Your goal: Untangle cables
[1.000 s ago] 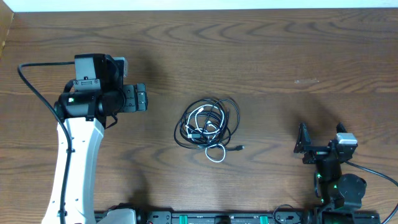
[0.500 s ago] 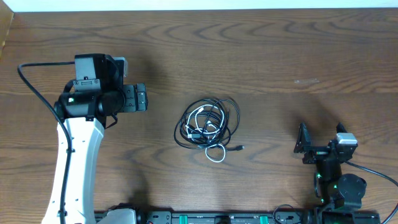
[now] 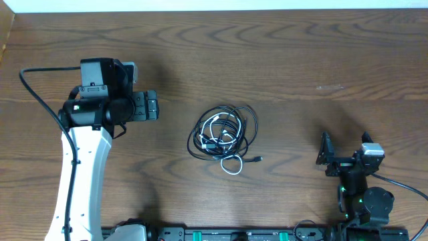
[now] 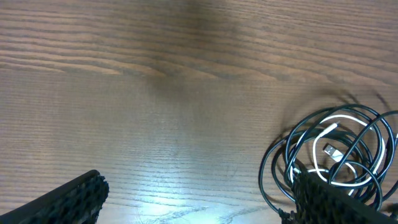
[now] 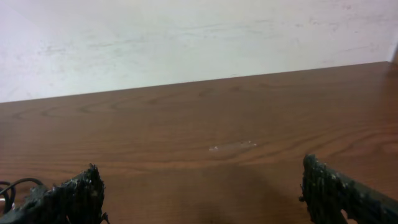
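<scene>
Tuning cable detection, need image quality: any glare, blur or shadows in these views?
Overhead: even light, bundle of thin black and white cables sharp against the brown wooden table. Left wrist: pale glare patch on the table low centre, soft shadow at top, cables sharp. Right wrist: no glare, slightly soft overall.

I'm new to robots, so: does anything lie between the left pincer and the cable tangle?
No. The overhead view shows only bare table between the left pincer and the cables.
</scene>
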### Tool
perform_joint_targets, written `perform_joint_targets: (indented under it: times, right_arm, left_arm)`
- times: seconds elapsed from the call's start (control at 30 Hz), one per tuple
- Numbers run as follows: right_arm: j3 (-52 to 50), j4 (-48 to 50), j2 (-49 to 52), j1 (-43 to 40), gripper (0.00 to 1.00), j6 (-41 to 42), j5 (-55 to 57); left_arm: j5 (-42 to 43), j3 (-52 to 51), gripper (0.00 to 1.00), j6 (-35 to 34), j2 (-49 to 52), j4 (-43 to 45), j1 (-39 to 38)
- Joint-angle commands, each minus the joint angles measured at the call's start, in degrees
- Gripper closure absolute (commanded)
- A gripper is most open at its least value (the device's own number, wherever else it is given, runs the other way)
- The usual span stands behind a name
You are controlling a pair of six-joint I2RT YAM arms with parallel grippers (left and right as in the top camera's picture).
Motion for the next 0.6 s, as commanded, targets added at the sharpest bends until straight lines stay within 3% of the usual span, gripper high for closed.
perform_joint_targets:
  times: [0.0,0.57]
  right_arm:
    - [0.0,-0.3,-0.3,-0.3,0.01,-0.8,0.2]
    - [0.0,-0.3,-0.3,-0.3,0.01,-0.8,0.2]
  left_arm:
    - [0.5,1.6,0.05,0.8,0.4,-0.2,-0.1]
    - [0.5,0.5,0.05,0.8,2.3,-0.2,-0.1]
